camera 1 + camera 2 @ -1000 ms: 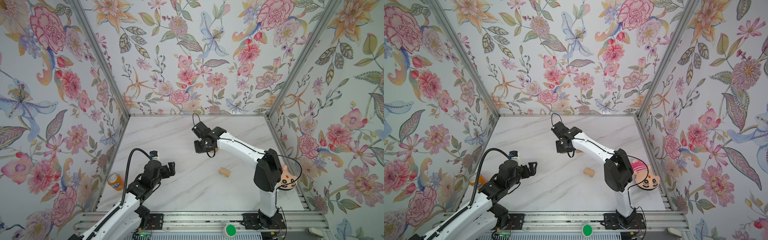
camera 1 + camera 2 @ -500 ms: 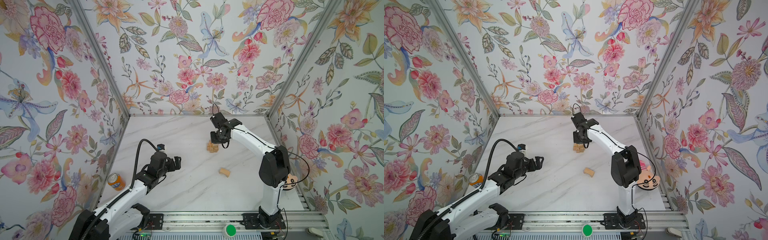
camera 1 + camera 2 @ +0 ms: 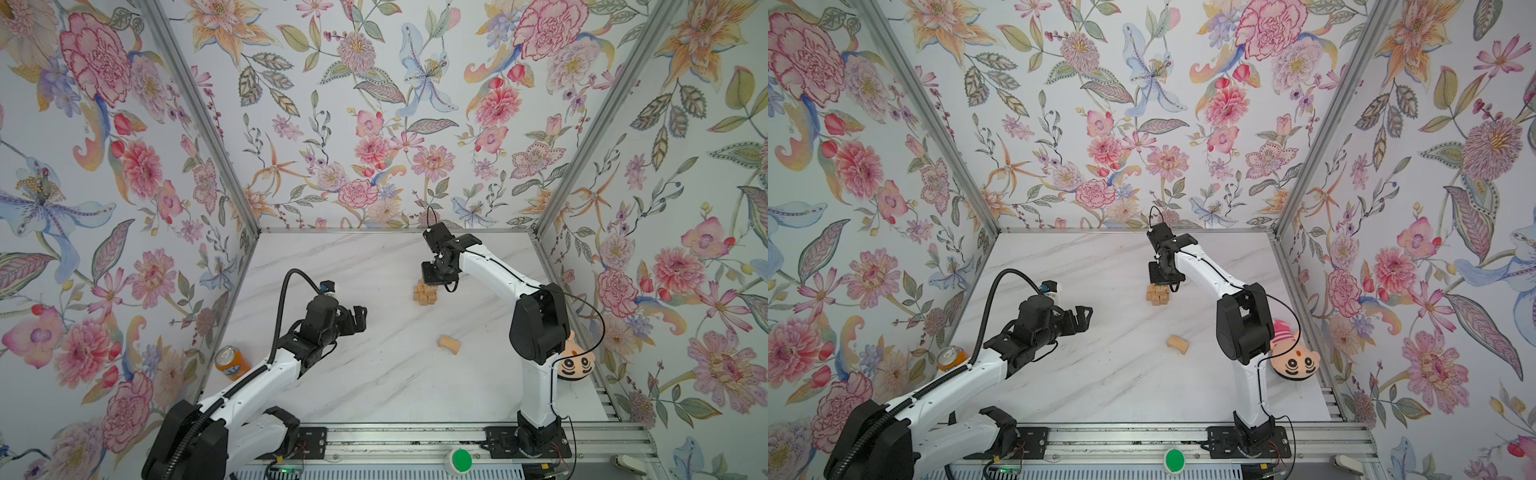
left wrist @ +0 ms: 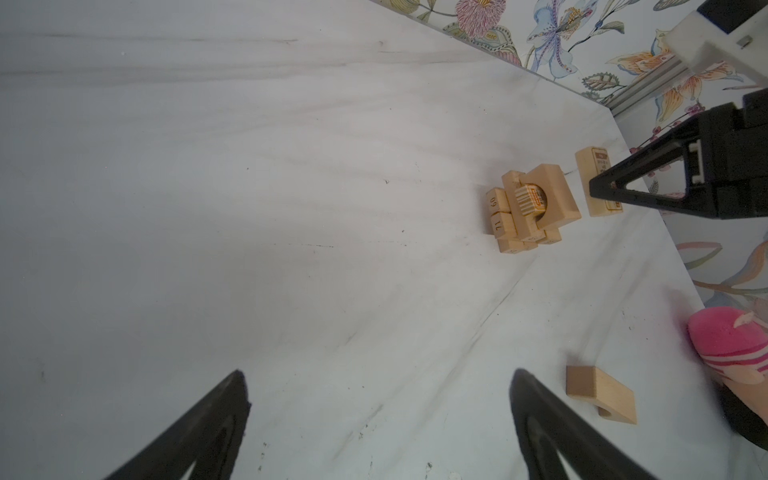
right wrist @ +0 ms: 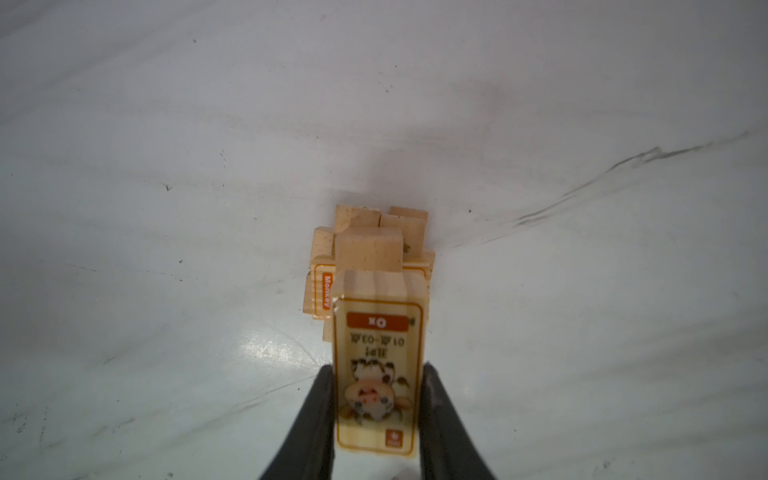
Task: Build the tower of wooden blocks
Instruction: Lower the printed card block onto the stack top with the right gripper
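The tower (image 3: 426, 293) (image 3: 1158, 295) is a small stack of tan wood blocks right of the table's middle; the left wrist view shows it as the tower (image 4: 528, 212). My right gripper (image 3: 433, 281) (image 5: 378, 399) hangs just behind it, shut on a printed wood block (image 5: 378, 365) (image 4: 598, 187). That block sits a small gap away from the stack. A loose arched wood block (image 3: 449, 345) (image 3: 1178, 345) (image 4: 602, 392) lies nearer the front. My left gripper (image 3: 359, 318) (image 3: 1084, 318) (image 4: 378, 395) is open and empty, left of the tower.
An orange soda can (image 3: 232, 363) (image 3: 953, 358) stands by the left wall. A pink striped plush doll (image 3: 575, 365) (image 3: 1293, 365) (image 4: 731, 349) lies just right of the right arm. Floral walls close three sides. A green button (image 3: 461, 459) sits on the front rail.
My right gripper carried the printed block from left of the tower toward the back right, then settled close beside it. The left gripper reached forward toward the table's middle, still open.
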